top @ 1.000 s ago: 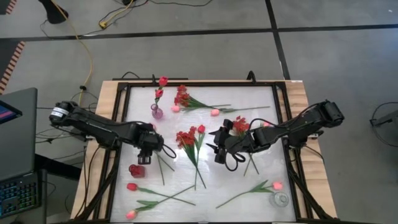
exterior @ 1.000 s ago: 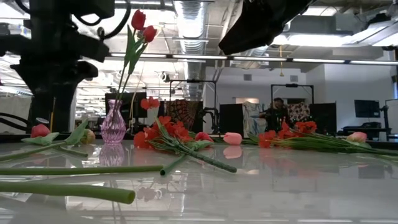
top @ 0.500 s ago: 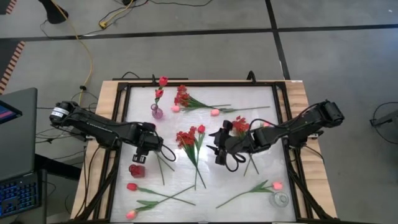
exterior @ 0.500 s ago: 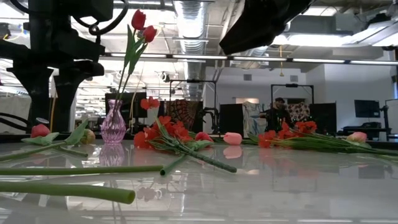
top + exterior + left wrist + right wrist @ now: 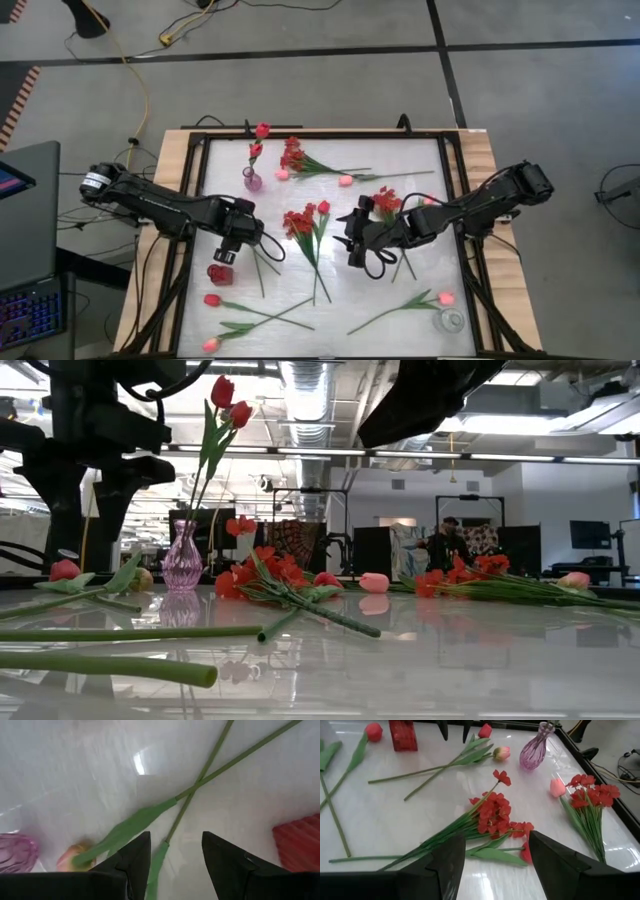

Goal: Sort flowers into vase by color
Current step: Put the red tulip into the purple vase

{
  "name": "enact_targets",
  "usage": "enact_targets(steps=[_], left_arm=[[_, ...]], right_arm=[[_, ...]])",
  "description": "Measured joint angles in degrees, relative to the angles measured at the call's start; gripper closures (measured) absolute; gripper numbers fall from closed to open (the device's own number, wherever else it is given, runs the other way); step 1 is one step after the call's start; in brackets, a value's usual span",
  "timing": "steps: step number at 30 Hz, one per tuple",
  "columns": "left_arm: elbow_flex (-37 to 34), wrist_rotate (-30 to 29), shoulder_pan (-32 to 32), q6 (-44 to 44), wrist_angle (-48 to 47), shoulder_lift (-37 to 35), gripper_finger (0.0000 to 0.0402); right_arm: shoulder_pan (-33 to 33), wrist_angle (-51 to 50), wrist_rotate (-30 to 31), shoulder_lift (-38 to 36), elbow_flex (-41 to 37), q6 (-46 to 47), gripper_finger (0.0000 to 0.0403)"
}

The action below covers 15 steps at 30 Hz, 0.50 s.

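My left gripper (image 5: 231, 252) (image 5: 172, 851) is open, pointing down low over two crossed green stems (image 5: 200, 780) of a pink tulip (image 5: 70, 858) and a red tulip; a leafy stem (image 5: 157, 865) lies between its fingers. A red vase (image 5: 218, 271) stands just beside it. A purple vase (image 5: 252, 180) near the far edge holds two red tulips (image 5: 228, 400). My right gripper (image 5: 348, 238) (image 5: 497, 855) is open, hovering right of a red blossom spray (image 5: 492, 815) lying mid-table. Other tulips and sprays lie scattered on the table.
A clear vase (image 5: 450, 320) stands at the near right corner. Pink and red tulips (image 5: 212, 300) lie near the near-left edge, another pink tulip (image 5: 444, 297) near right. A second red spray (image 5: 292, 155) lies by the far edge. A black frame (image 5: 455, 180) rims the table.
In the low view my left gripper's fingers have turned a little while staying over the crossed stems beside the red vase. The flowers have not moved.
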Motion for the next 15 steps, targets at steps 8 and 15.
enact_targets(steps=[8, 15], left_arm=[[0.0, 1.2, 0.0, 0.2, 0.9, 3.8, 0.0235], [0.0, 1.7, -0.3, 1.1, 0.9, 12.9, 0.0235]], right_arm=[[0.3, -0.9, 0.0, 0.0, 0.0, 0.0, 0.0159], [0.6, -1.6, 0.0, 0.0, 0.0, 0.1, 0.0159]])
